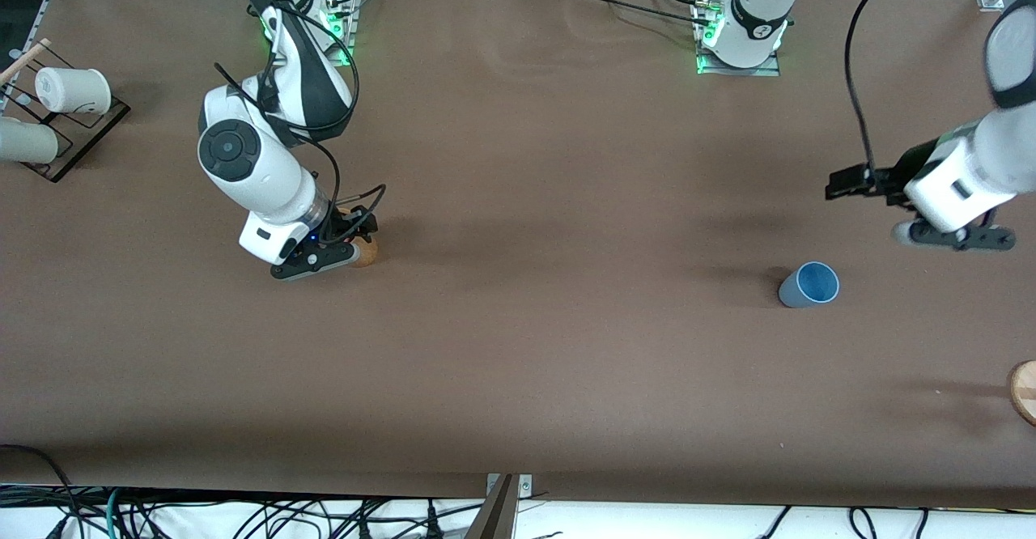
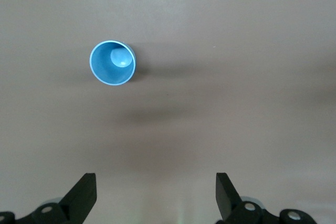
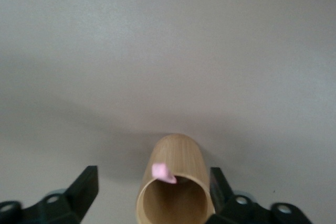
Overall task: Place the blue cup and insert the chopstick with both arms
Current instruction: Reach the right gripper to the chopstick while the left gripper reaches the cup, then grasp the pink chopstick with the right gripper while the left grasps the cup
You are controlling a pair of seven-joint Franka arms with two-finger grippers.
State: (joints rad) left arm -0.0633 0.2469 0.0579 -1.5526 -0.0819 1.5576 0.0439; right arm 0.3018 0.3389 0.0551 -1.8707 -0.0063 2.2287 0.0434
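Observation:
The blue cup (image 1: 809, 284) stands upright on the table toward the left arm's end; in the left wrist view (image 2: 112, 63) its light blue inside shows. My left gripper (image 1: 955, 238) hangs above the table beside the cup, farther from the front camera, open and empty (image 2: 155, 195). My right gripper (image 1: 354, 239) is low over a tan-brown cup (image 1: 366, 252), open, its fingers on either side of that cup (image 3: 176, 182). The pink chopstick (image 3: 164, 172) shows only as a tip poking out at the tan cup's rim. It is hidden in the front view.
A black wire rack (image 1: 85, 130) with white cups (image 1: 73, 90) stands at the right arm's end of the table. A round wooden disc (image 1: 1026, 389) lies at the left arm's end, nearer the front camera than the blue cup.

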